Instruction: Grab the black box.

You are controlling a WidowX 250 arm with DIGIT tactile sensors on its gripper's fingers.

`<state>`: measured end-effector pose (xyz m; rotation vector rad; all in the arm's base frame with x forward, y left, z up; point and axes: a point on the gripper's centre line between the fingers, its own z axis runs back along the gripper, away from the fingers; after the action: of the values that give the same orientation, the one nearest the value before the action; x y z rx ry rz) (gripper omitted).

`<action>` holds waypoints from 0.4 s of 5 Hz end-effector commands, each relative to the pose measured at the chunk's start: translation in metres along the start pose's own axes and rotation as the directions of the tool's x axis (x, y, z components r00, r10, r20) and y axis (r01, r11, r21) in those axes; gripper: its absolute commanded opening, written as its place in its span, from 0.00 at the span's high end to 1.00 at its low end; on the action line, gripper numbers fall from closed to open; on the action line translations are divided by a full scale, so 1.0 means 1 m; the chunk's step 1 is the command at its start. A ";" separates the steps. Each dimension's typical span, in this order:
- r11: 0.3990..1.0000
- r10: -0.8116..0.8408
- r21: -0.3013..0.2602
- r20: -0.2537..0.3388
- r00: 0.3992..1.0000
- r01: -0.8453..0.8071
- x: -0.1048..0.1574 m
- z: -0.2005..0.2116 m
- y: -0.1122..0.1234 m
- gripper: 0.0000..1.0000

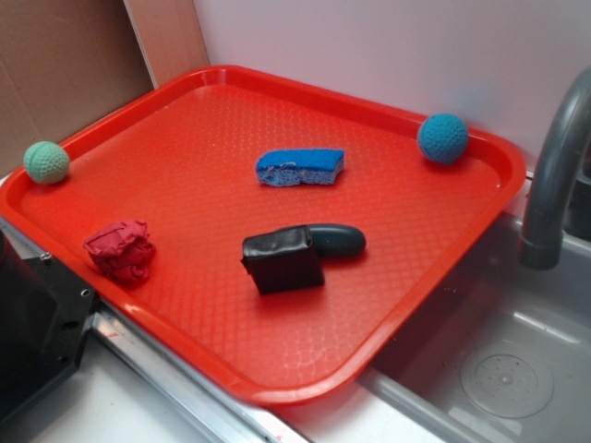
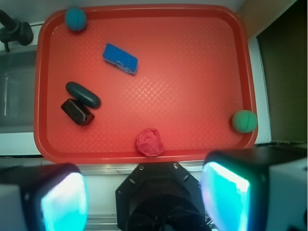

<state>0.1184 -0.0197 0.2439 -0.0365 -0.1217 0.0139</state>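
The black box point(image 1: 283, 259) is a small glossy block lying on the red tray point(image 1: 212, 138), touching the dark grey-green oval object point(image 1: 337, 240) behind it. In the wrist view the black box point(image 2: 77, 111) lies at the tray's left, with the oval object point(image 2: 83, 94) against it. My gripper point(image 2: 144, 197) is open and empty, held high above the robot's base outside the tray's near edge. Its two fingers point(image 2: 62, 202) show wide apart at the bottom of the wrist view. The gripper does not show in the exterior view.
On the tray point(image 2: 192, 72) also lie a blue sponge point(image 1: 300, 167), a crumpled red cloth point(image 1: 120, 249), a green yarn ball point(image 1: 46, 162) and a teal yarn ball point(image 1: 442, 138). A grey faucet point(image 1: 554, 166) and sink point(image 1: 499, 369) stand right of the tray. The robot base point(image 1: 32, 341) is at lower left.
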 end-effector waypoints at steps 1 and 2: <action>1.000 0.000 0.000 0.000 1.000 0.000 0.000 0.000 0.000 0.00; 0.974 -0.225 -0.045 -0.033 0.974 0.223 0.036 -0.056 -0.042 0.00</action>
<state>0.1628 -0.0642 0.1841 -0.0606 -0.0587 -0.2176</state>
